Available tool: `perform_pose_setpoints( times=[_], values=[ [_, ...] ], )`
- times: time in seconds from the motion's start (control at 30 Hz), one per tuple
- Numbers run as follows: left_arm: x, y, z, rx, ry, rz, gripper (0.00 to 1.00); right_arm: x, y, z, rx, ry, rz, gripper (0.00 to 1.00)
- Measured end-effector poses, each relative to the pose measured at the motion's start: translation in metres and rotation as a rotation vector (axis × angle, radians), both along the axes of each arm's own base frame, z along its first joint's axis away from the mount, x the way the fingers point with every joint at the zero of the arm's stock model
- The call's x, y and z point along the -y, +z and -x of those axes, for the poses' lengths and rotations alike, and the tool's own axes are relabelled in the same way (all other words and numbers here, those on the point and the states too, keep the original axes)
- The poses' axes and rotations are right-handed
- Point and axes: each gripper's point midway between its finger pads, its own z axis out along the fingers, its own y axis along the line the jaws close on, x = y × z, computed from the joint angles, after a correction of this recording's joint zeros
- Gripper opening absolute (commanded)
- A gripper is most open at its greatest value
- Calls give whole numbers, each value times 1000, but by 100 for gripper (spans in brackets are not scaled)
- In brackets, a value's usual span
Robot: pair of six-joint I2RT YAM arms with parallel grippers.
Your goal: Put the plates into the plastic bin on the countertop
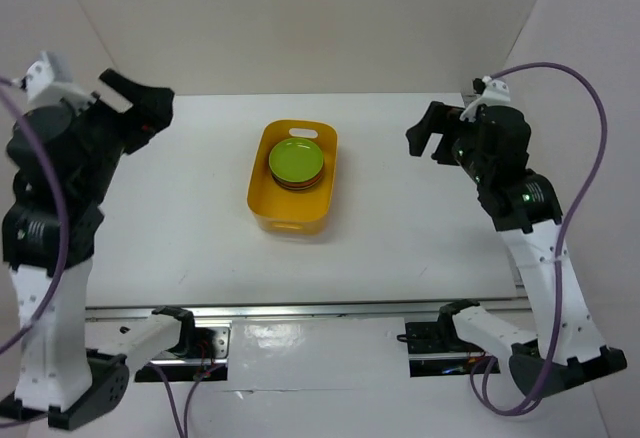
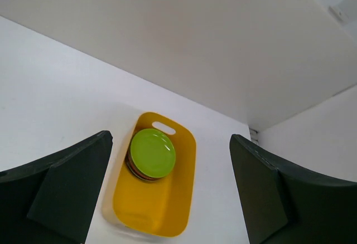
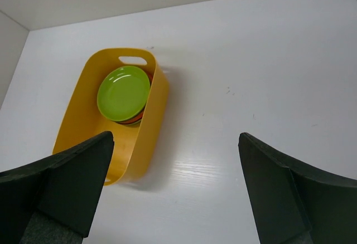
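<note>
Yellow-orange plastic bin (image 1: 290,216) sits on the countertop (image 1: 420,248) about midway between the left and right edges, nearer the far edge than the near one. Its slot handle is turned to the far side.

- Plates (image 1: 296,160): one stack inside the bin, in the far half, close under the handle end. A lime green plate (image 3: 123,93) lies on top, with the sliver of an orange plate (image 3: 135,120) showing beneath it. Lower layers are hidden, so no count is possible. No black or patterned plate shows from any view.
- Countertop outside the bin: no loose plate seen in the overhead view or in either wrist view.
- Left gripper (image 2: 170,144): jaws spread wide, nothing between them, raised by the left edge well apart from the bin and looking down on it.
- Right gripper (image 3: 175,138): jaws likewise spread wide and empty, raised toward the right edge, well apart from the bin.

Judgement: the placing looks finished or all but finished. Every plate in sight is in the bin, and neither arm carries anything. Whether the full set is in the stack cannot be confirmed, since only its top shows.
</note>
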Motion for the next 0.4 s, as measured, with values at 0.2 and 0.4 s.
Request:
perform_pose_setpoints(
  times=[0.2,0.4],
  values=[
    [-28,-19,70,-1,129,31,100,16,31,47,67,-47,11,100],
    [-43,-59,103,-54,191,41,100,37,74,91,170,-90,-7,100]
  ],
)
